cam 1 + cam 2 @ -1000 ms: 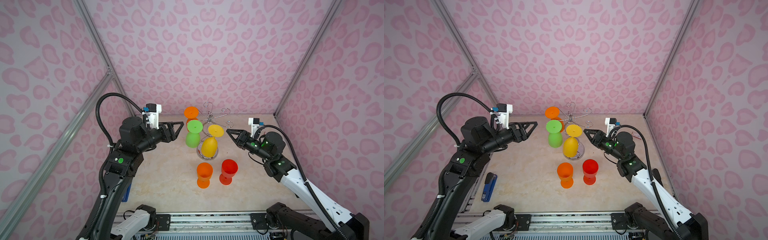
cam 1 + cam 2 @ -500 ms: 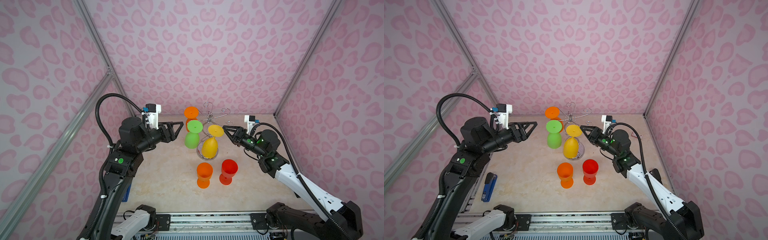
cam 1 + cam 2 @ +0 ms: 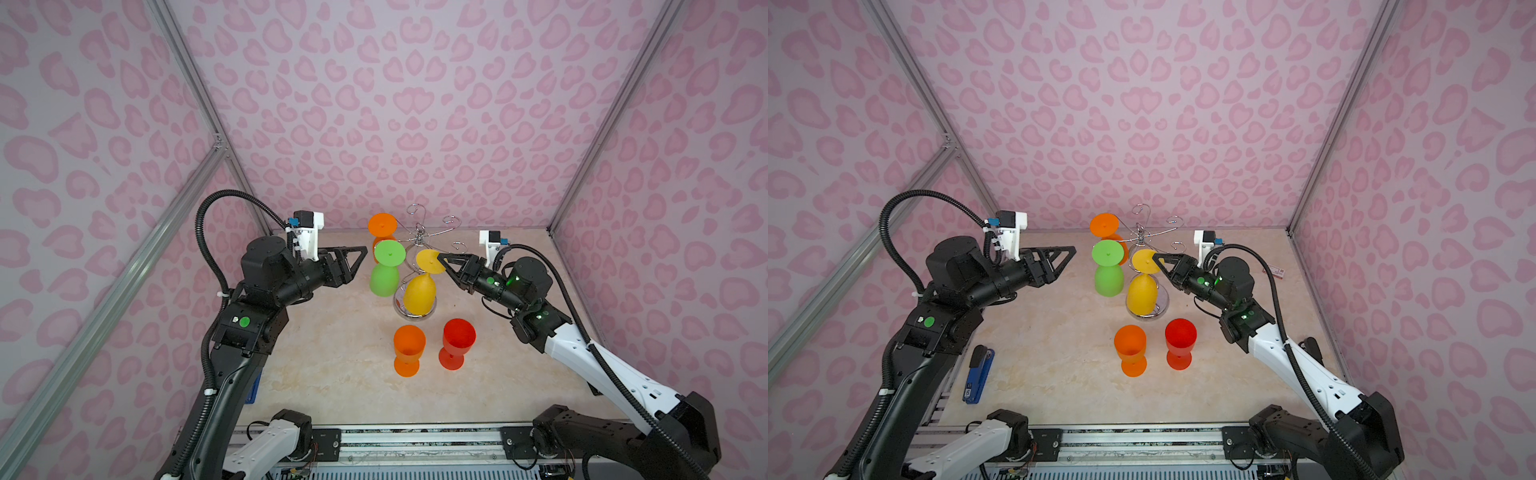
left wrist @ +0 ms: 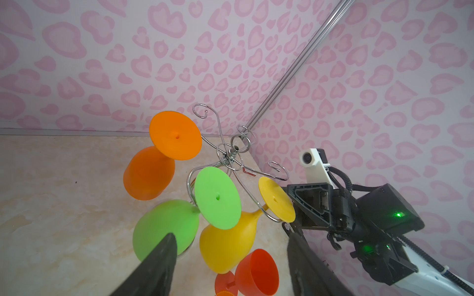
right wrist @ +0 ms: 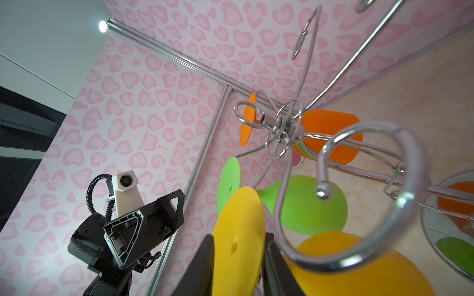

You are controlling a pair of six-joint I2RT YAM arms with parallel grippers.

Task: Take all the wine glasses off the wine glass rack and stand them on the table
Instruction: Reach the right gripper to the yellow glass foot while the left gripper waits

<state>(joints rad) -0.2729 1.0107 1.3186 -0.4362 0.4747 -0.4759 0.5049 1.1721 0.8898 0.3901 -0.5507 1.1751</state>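
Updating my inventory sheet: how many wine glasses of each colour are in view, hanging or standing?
Orange: 2, the hanging orange glass and the standing orange glass
Green: 1, the green glass
Yellow: 1, the yellow glass
Red: 1, the red glass
Total: 5

Black arms (image 3: 266, 286), ribbed cables (image 3: 228, 192), green lights (image 3: 515, 279)

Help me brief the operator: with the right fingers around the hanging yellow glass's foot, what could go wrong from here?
The right gripper straddles only the thin foot of the yellow glass; a weak pinch could let it slip.
Its stem sits in a hook of the wine glass rack; pulling off-line might tip the rack.
The green glass hangs close beside; a swing could knock it.
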